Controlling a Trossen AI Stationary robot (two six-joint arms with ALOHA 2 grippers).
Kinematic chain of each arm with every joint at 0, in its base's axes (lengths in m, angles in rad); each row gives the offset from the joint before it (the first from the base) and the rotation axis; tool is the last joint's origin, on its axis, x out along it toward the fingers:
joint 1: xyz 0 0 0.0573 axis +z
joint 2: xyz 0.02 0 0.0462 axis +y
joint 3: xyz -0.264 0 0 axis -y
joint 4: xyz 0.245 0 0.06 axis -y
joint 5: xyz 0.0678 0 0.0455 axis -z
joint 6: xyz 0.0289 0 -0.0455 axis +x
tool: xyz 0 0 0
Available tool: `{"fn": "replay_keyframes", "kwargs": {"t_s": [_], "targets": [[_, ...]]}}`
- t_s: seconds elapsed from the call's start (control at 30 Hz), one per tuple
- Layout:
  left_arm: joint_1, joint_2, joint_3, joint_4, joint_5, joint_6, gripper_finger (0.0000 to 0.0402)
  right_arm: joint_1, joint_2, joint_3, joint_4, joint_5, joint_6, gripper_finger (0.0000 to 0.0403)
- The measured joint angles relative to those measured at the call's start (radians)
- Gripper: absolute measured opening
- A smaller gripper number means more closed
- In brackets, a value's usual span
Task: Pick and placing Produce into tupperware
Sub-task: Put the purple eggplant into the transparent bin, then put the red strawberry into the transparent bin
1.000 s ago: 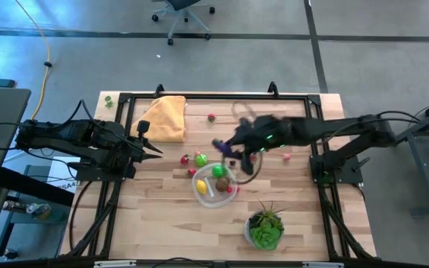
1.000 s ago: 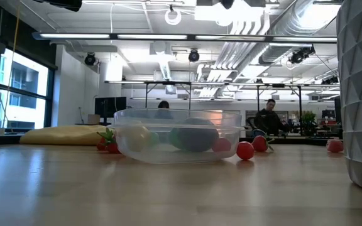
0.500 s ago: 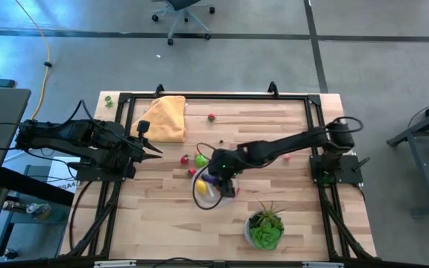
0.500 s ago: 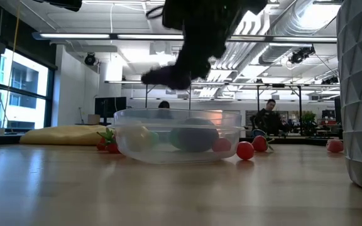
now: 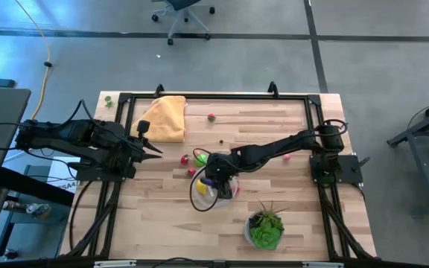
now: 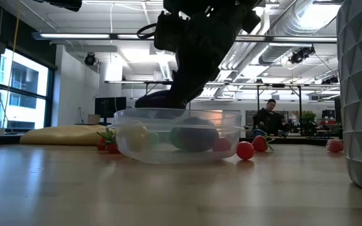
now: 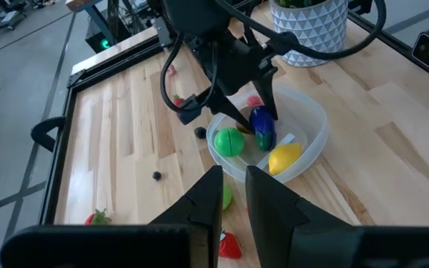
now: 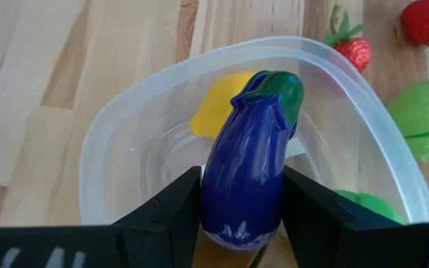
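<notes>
Right wrist view, nearest: the right claw (image 8: 237, 216) is clamped on a purple toy eggplant (image 8: 248, 182) with a green cap, one dark finger on each flank. The eggplant hangs over the open tupperware (image 8: 110, 141); a yellow piece (image 8: 218, 100) lies inside beneath it.

This view alone shows two strawberries (image 8: 352, 48) and a pale green piece (image 8: 423, 119) just outside the rim.

Left wrist view: the left claw (image 7: 233, 195) has its fingers nearly together, holding nothing. Beyond it the container holds a bright green ball (image 7: 229, 141), the yellow piece and the eggplant tip.

High view: the left claw waits at the desk (image 5: 296, 216) edge, well apart from the container, which sits near the middle. An orange cloth (image 5: 164, 117) lies at the far corner; the potted plant (image 5: 265, 227) is near the front edge.

Low view: the right arm descends into the container; red pieces (image 6: 245, 150) rest beside it. A person (image 6: 269, 117) sits far behind.
</notes>
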Motion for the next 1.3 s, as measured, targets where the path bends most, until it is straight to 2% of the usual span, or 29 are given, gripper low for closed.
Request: {"fn": "replay_keyframes", "kwargs": {"t_s": [0.13, 0.37, 0.7, 0.97, 1.2, 1.3], "targets": [[0.0, 0.0, 0.0, 0.0, 0.0, 0.0, 0.0051, -0.001, 0.0, 0.0, -0.001, 0.044, -0.003, 0.0155], [0.0, 0.0, 0.0, 0.0, 0.0, 0.0, 0.0051, -0.019, 0.0, 0.0, -0.005, 0.032, 0.019, 0.0157], [0.0, 0.0, 0.0, 0.0, 0.0, 0.0, 0.0051, -0.026, 0.001, -0.001, -0.017, 0.032, 0.028, 0.0189], [0.0, 0.0, 0.0, 0.0, 0.0, 0.0, 0.0051, -0.028, 0.009, -0.002, -0.014, 0.037, 0.0, 0.019], [0.0, 0.0, 0.0, 0.0, 0.0, 0.0, 0.0051, -0.058, -0.068, -0.002, -0.047, 0.044, 0.001, 0.019], [0.0, 0.0, 0.0, 0.0, 0.0, 0.0, 0.0051, -0.083, -0.141, -0.002, -0.102, 0.098, 0.005, 0.019]]}}
